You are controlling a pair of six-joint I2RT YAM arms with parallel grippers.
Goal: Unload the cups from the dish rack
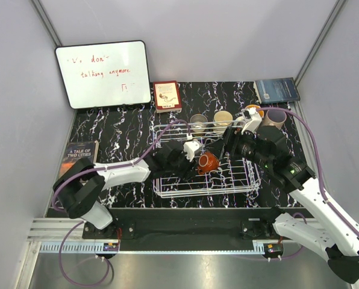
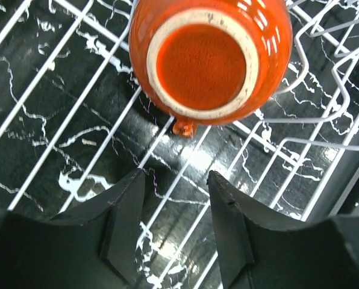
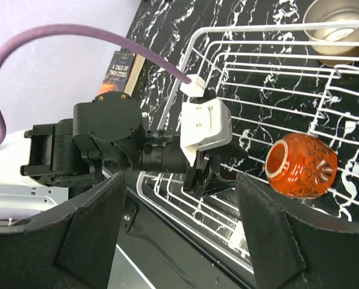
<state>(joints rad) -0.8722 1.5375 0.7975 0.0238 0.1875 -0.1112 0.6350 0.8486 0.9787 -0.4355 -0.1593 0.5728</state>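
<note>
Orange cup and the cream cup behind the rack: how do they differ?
The orange cup lies on its side inside the dish rack; the cream cup stands upright outside it. The orange cup is glossy and patterned; the cream cup looks plain. Both are small and round.

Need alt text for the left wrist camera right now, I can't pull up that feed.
A glossy reddish-orange cup lies on its side in the white wire dish rack, its pale-ringed base facing the camera. The left gripper sits just short of it, open and empty, with the black marbled table showing through the wires.
</note>
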